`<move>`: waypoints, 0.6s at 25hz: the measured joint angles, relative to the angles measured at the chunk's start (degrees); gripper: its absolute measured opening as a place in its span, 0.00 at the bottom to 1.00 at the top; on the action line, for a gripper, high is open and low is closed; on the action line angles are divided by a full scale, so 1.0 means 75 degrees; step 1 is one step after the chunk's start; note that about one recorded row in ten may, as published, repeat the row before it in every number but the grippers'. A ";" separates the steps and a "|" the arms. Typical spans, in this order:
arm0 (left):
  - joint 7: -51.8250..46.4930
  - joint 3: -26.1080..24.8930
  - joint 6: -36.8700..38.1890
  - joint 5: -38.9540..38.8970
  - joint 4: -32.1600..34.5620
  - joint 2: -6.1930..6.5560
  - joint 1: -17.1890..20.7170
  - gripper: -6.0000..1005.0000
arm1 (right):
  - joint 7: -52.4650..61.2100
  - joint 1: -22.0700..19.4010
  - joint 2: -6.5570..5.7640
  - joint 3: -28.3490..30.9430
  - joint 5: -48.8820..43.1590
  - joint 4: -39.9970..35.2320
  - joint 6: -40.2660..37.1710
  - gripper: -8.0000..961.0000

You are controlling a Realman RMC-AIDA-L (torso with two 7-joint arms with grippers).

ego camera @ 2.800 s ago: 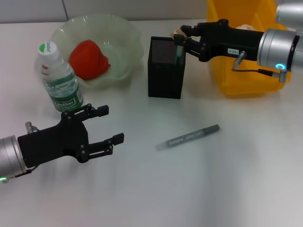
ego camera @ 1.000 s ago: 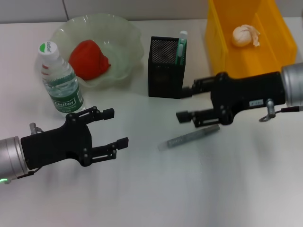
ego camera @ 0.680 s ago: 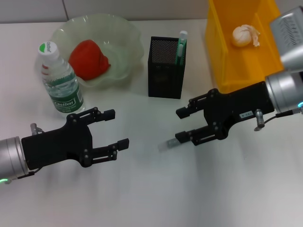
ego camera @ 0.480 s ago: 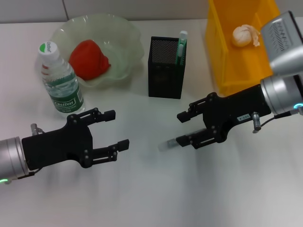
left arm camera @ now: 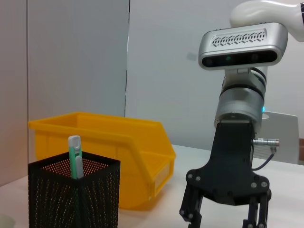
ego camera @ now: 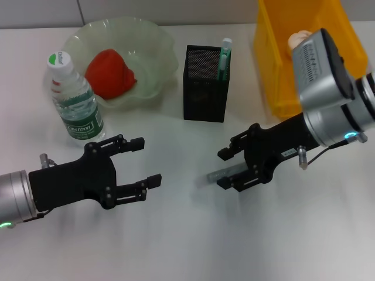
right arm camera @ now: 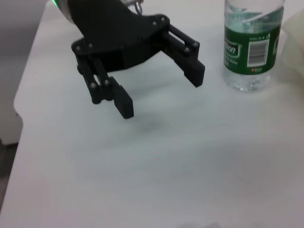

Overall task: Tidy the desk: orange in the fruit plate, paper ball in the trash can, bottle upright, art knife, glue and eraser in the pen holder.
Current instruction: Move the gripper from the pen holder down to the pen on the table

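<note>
White flat table, carrying the items below.

Fruit plate: large translucent pale green bowl with wavy rim, at the far left of the table. Holds the orange, an orange-red lumpy round fruit.

Bottle: small clear plastic water bottle, green label, white cap. Upright, just in front of the plate's left side. Its labelled lower part also shows in the right wrist view.

Pen holder: tall square black metal mesh box, between plate and trash can. The art knife, slim and mint-green with a white tip, stands in its right-hand corner, top end above the rim.

Trash can: big bright yellow rectangular plastic bin, far right. The paper ball, a crumpled white wad, lies inside, mostly hidden behind the right arm's wrist.

Glue: slim grey pen-like stick, lying flat on the table in front of the pen holder. Only its left end shows; the rest is hidden under the right gripper.

Right gripper: black, low over the table, fingers spread apart on either side of the glue stick. Contact with the stick cannot be told.

Left gripper: black, fingers wide apart and empty, over bare table in front of the bottle, well apart from the glue.

Eraser: not identifiable in any view.
</note>
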 joint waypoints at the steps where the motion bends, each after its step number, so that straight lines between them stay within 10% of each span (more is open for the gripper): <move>1: -0.0006 0.0000 0.0017 -0.0003 -0.0001 0.0000 0.0000 0.80 | 0.0001 0.0063 0.0005 -0.0116 0.0004 0.0103 0.0136 0.67; 15: -0.0055 -0.0001 0.0034 -0.0013 0.0005 0.0000 -0.0035 0.80 | -0.0034 0.0196 0.0030 -0.0489 0.0033 0.0338 0.0655 0.46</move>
